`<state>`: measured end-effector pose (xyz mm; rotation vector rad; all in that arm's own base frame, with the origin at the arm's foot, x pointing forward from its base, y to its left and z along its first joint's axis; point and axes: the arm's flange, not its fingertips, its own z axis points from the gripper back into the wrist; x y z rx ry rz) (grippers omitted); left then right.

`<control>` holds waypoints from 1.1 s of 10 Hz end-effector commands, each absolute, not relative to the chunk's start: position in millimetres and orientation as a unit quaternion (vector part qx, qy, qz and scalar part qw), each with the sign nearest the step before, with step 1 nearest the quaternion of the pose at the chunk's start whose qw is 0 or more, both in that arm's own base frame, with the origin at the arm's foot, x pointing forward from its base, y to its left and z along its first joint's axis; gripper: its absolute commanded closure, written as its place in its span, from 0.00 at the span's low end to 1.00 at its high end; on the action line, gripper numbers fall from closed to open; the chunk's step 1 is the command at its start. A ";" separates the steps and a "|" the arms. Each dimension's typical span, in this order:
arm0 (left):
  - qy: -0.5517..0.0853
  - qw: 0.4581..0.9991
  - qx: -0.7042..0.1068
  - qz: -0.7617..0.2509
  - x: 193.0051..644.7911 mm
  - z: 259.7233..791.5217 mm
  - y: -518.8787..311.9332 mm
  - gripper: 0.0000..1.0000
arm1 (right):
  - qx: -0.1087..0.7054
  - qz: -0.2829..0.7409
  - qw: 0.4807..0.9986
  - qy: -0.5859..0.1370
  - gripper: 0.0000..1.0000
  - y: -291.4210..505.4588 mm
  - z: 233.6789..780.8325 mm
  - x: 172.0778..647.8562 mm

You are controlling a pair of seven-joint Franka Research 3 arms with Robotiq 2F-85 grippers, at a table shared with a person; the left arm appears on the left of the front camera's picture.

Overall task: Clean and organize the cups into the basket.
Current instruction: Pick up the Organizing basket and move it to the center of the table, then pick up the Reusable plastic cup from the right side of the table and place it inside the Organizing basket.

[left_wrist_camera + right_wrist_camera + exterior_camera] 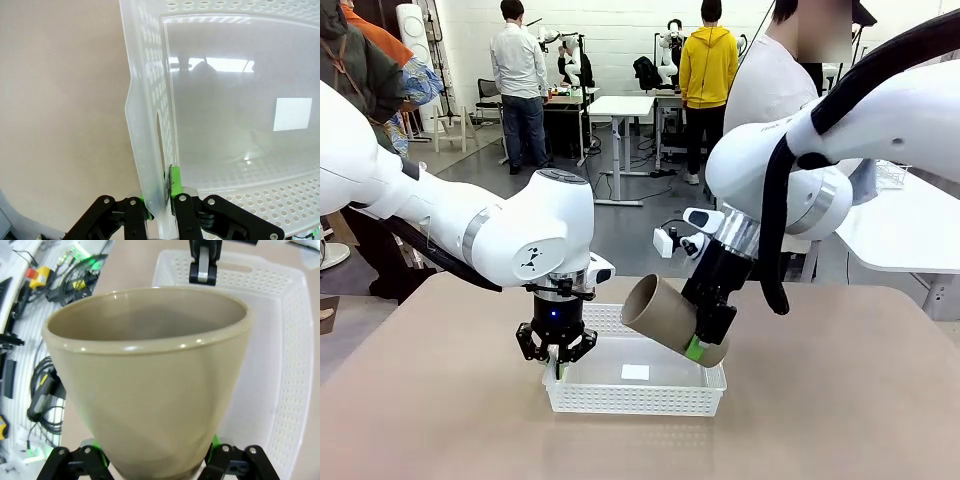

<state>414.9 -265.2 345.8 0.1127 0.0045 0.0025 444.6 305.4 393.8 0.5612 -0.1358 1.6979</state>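
Observation:
A kraft-brown cup hangs tilted over the right half of the white lattice basket, mouth toward the left. My right gripper is shut on its lower end. In the right wrist view the cup looms large between my right gripper's fingers, with the basket beyond it. My left gripper is shut on the basket's left wall. The left wrist view has that gripper pinching the thin wall near its handle cut-out. The second brown cup and the mint green cup are out of view.
The basket holds nothing but a small white label on its floor. The tan tabletop is bare around it. A person stands at the far side behind my right arm. A white table stands at the right.

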 end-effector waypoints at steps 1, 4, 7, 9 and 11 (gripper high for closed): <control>0.003 0.998 0.057 0.011 414.0 343.5 -269.7 1.00 | 0.248 0.747 0.614 -0.060 0.19 313.6 384.2 454.3; 0.003 0.998 0.057 0.011 414.0 343.5 -269.7 1.00 | 0.257 0.746 0.613 -0.038 0.19 321.6 359.7 462.0; 0.003 0.998 0.057 0.011 414.0 343.5 -269.7 1.00 | 0.255 0.747 0.613 -0.022 0.19 328.6 344.0 467.1; 0.003 0.998 0.057 0.011 414.0 343.5 -269.7 1.00 | 0.257 0.746 0.614 -0.009 0.19 333.4 335.3 470.8; 0.003 0.998 0.057 0.011 414.0 343.5 -269.7 1.00 | 0.263 0.739 0.620 0.003 0.19 334.9 327.2 474.8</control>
